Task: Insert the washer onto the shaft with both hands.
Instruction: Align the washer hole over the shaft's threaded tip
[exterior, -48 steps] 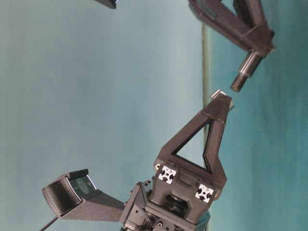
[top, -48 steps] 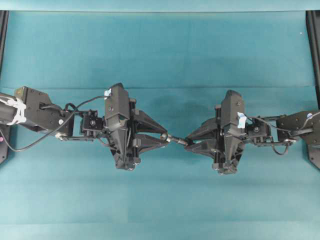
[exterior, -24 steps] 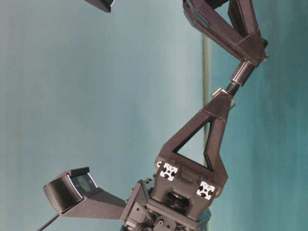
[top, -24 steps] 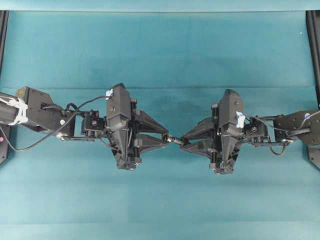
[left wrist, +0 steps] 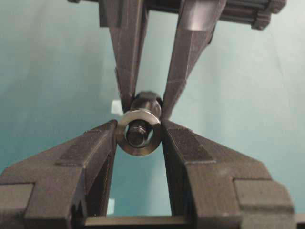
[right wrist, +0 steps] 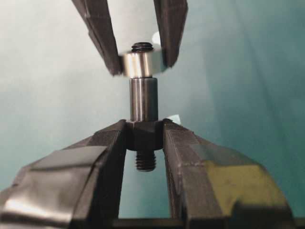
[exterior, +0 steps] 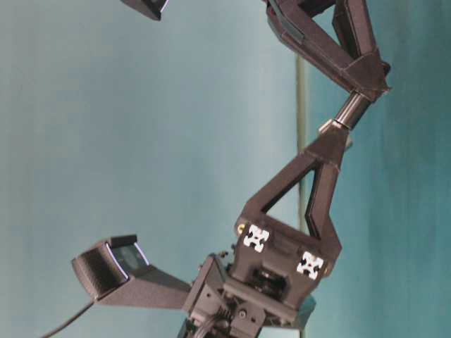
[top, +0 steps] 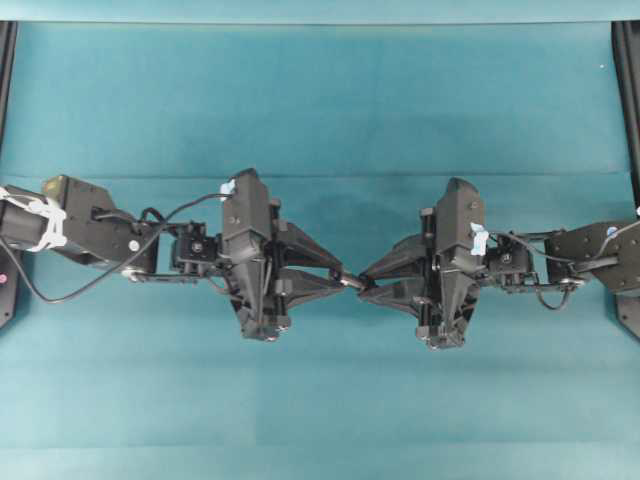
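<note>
Overhead view: the left gripper is reaching in from the left, its fingers clenching the washer by its rim. The right gripper is coming in from the right, fingers gripping the shaft at its thick collar. The two are meeting tip to tip over the middle of the teal worktop, well above it. The shaft's threaded tip is poking through the washer's hole in both wrist views, so the washer is sitting on the shaft's end, both pieces held in the air.
</note>
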Robot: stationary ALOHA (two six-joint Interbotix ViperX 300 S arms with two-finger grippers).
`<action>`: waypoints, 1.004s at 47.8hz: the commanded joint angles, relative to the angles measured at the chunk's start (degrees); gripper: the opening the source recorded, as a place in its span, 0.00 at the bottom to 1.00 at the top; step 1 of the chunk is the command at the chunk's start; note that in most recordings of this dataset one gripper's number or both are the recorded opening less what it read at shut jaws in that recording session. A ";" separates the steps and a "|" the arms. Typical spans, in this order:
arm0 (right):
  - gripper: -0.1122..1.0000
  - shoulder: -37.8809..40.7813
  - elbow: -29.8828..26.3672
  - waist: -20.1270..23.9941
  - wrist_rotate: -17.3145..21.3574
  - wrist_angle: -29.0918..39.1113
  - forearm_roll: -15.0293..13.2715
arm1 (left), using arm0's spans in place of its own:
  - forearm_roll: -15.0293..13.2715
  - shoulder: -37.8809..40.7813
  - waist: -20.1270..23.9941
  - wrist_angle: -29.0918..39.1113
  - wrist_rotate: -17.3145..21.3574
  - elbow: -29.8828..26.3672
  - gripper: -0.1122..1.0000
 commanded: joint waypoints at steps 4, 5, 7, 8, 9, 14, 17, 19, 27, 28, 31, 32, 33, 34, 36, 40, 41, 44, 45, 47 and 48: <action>0.09 -0.35 -0.79 0.18 0.00 -0.62 -0.09 | 0.09 0.26 -0.09 -0.18 0.00 -1.41 0.42; 0.09 -0.35 -0.79 0.18 0.00 -0.70 -0.09 | 0.09 0.35 -0.09 -0.09 0.09 -1.49 0.42; 0.09 -0.35 -0.79 0.18 0.00 -0.70 -0.09 | 0.09 0.44 -0.09 0.26 0.09 -1.49 0.42; 0.09 -0.35 -0.79 0.09 0.00 -0.70 -0.09 | 0.09 0.44 -0.09 0.35 0.09 -1.58 0.42; 0.09 -0.44 -0.79 0.09 0.00 -0.70 -0.09 | 0.09 0.44 -0.09 0.44 0.09 -1.58 0.42; 0.09 -0.35 -0.79 0.00 0.00 -0.70 -0.09 | 0.09 0.62 -0.09 1.14 0.26 -1.67 0.42; 0.09 -0.35 -0.88 -0.09 0.00 -0.70 -0.09 | 0.09 0.79 -0.09 1.32 0.26 -1.76 0.42; 0.09 -0.35 -0.88 -0.09 0.00 -0.70 -0.09 | 0.09 0.88 -0.09 1.32 0.26 -1.85 0.42; 0.09 -0.35 -0.88 -0.18 -0.26 -0.70 -0.09 | 0.09 1.49 -0.09 1.41 0.26 -2.81 0.42; 0.09 -0.35 -0.88 -0.26 -0.35 -0.70 -0.09 | 0.09 1.67 -0.09 1.41 0.26 -2.99 0.42; 0.09 -0.35 -0.97 -0.26 -0.53 -0.70 -0.09 | 0.09 2.02 -0.09 1.41 0.26 -3.43 0.42; 0.09 -0.35 -0.97 -0.26 -0.53 -0.70 -0.09 | 0.09 2.11 -0.09 1.41 0.26 -3.60 0.42; 0.09 -0.35 -0.97 -0.35 -0.53 -0.70 -0.09 | 0.09 2.29 -0.09 1.49 0.26 -3.69 0.42; 0.09 -0.35 -0.97 -0.26 -0.53 -0.70 -0.09 | 0.09 2.37 -0.18 1.58 0.26 -3.78 0.42; 0.09 -0.35 -1.05 -0.35 -0.53 -0.70 -0.09 | 0.09 2.46 -0.18 1.93 0.35 -4.13 0.42; 0.09 -0.35 -0.97 -0.44 -0.53 -0.70 -0.09 | 0.09 2.55 -0.35 3.08 0.62 -4.39 0.42; 0.09 -0.35 -0.97 -0.44 -0.53 -0.70 -0.09 | 0.09 2.55 -0.35 3.34 0.62 -4.39 0.42; 0.09 -0.35 -0.97 -0.44 -0.62 -0.70 -0.09 | 0.09 2.55 -0.53 3.96 0.70 -4.31 0.42; 0.09 -0.35 -0.97 -0.44 -0.53 -0.70 -0.09 | 0.09 2.64 -0.53 4.04 0.70 -4.31 0.42; 0.09 -0.35 -0.97 -0.53 -0.53 -0.70 -0.09 | 0.09 2.55 -0.70 4.13 0.70 -4.22 0.42; 0.09 -0.35 -1.05 -0.53 -0.53 -0.70 -0.09 | 0.09 2.55 -0.70 4.22 0.70 -4.13 0.42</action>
